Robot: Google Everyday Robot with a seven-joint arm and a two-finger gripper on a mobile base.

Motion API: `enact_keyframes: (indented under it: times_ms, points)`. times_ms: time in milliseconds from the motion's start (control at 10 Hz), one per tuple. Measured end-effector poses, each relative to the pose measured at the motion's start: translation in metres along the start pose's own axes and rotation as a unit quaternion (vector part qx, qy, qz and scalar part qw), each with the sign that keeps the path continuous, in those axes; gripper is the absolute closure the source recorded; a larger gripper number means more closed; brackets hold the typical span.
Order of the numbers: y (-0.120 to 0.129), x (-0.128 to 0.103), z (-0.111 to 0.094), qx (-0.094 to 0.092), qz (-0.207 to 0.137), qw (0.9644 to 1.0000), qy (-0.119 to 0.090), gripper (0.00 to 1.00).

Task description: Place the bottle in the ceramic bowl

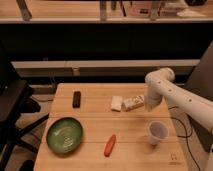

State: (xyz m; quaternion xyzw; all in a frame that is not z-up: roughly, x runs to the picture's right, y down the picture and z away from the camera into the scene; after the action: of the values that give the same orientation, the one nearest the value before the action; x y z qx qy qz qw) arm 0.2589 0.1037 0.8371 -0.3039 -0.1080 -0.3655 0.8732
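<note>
The bottle (133, 103) is a small whitish thing lying on its side on the wooden table (90, 117), right next to a flat white block (117, 103). My gripper (149, 105) hangs at the bottle's right end, at the tip of the white arm that reaches in from the right. Whether it touches the bottle I cannot make out. The ceramic bowl (65, 135), green and glossy, sits at the front left of the table with nothing in it, far from the gripper.
A translucent white cup (158, 132) stands upright just in front of the gripper. An orange-red stick-shaped item (110, 144) lies near the front middle, and a black bar (76, 98) at the back left. A dark chair (15, 107) stands left of the table.
</note>
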Motion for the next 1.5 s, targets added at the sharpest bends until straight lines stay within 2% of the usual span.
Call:
enact_keyframes:
  times_ms: [100, 400, 800, 1200, 1500]
  points:
    - [-0.002, -0.001, -0.002, 0.0, -0.006, 1.0, 0.001, 0.2]
    - [-0.001, -0.002, -0.001, -0.001, -0.011, 0.9999, 0.0, 0.2]
    - [-0.018, 0.007, -0.004, 0.012, -0.022, 0.9997, -0.001, 0.2]
    - [-0.007, 0.035, 0.0, 0.008, -0.022, 0.9997, 0.005, 0.2]
    - [-0.028, 0.031, 0.004, 0.014, -0.03, 0.9994, -0.001, 0.2]
